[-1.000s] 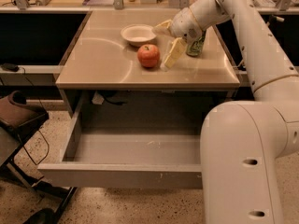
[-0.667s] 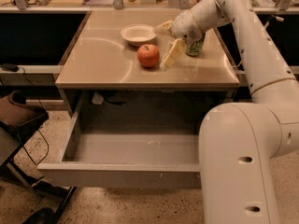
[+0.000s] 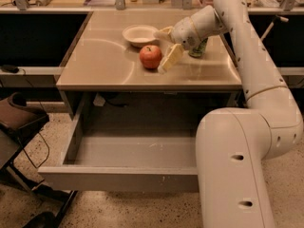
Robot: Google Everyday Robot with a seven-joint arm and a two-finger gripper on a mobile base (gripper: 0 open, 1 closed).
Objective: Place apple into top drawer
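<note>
The red-orange apple (image 3: 150, 56) sits on the tan tabletop (image 3: 104, 61), near the middle, just in front of a white bowl. My gripper (image 3: 160, 51) is right next to the apple on its right side, open, with one cream finger (image 3: 171, 58) low beside the apple and the other up by the bowl. It holds nothing. The top drawer (image 3: 118, 178) is pulled out wide below the table, and its grey inside is bare.
A white bowl (image 3: 140, 34) stands behind the apple. A green can (image 3: 198, 47) stands at the right, partly hidden behind my wrist. My own white base (image 3: 235, 170) covers the drawer's right end. A dark chair (image 3: 19, 120) and cables are at the left.
My gripper has moved a little to the left and down, closer to the apple. The apple, bowl and drawer have not moved.
</note>
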